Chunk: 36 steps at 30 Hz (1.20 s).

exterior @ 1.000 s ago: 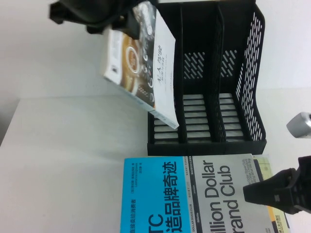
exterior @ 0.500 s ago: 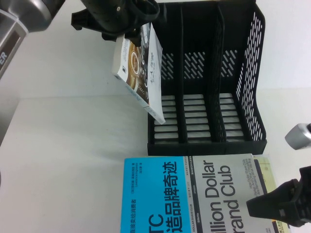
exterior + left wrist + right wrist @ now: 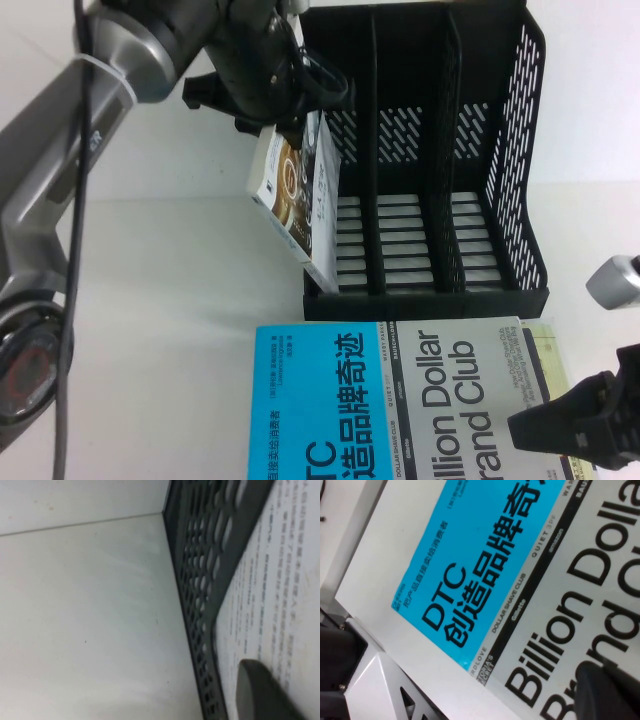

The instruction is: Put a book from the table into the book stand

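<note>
My left gripper (image 3: pixel 285 120) is shut on the top of the book (image 3: pixel 300 195), which has a white cover with a dark half and an orange-brown circle. The book hangs tilted, and its lower corner reaches down at the front of the leftmost compartment of the black book stand (image 3: pixel 500 150). In the left wrist view a finger (image 3: pixel 260 695) lies on the book's printed white face (image 3: pixel 280 580), beside the stand's slotted wall (image 3: pixel 200 580). My right gripper (image 3: pixel 555 425) is shut and empty, low at the front right of the table (image 3: pixel 150 300).
A cyan-and-grey "Billion Dollar Brand Club" book (image 3: pixel 400 400) lies flat in front of the stand, under my right gripper; it also fills the right wrist view (image 3: pixel 495 580). The stand's middle and right compartments hold nothing. Bare tabletop lies left of the stand.
My left arm has come forward and down with the book. The book has turned more edge-on and dropped toward the stand's leftmost compartment. The right arm has barely moved.
</note>
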### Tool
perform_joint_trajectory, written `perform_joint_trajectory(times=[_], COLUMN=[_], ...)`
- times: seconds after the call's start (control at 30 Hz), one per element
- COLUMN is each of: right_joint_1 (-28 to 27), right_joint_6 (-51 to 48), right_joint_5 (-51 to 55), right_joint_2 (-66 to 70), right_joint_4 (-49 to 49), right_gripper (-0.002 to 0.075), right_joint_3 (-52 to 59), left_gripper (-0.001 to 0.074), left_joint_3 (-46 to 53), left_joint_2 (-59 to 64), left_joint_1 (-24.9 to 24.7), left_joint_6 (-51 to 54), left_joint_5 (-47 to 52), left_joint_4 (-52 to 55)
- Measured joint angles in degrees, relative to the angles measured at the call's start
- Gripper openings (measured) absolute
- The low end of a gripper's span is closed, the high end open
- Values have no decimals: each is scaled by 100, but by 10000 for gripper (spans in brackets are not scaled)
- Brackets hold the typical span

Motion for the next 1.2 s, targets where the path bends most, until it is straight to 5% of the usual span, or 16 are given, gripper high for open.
perform_joint_trajectory(times=[0.2,0.4,0.53,0.63,0.83,1.2], right_joint_1=[0,0,0,0,0,0], right_joint_6=[0,0,0,-50,513,4127], right_joint_5=[35,35,23,-10,-320,-994], right_joint_2=[0,0,0,-47,-440,-2503], right_joint_4=[-13,-13,-13,-84,-1019,-4959], right_gripper=[-3,-3,-3,-3,-3,-3], right_joint_3=[0,0,0,-23,-686,-976], left_gripper=[131,420,477,417,74,1], left_joint_3=[0,-11,-146,-310,-461,107], left_joint_2=[113,51,-22,-189,-988,-2533], left_joint_1=[0,0,0,0,0,-516], left_joint_6=[220,158,42,40,720,1872], left_joint_5=[-59,-433,-410,-320,-64,-7], left_joint_4=[14,431,599,611,107,-1050])
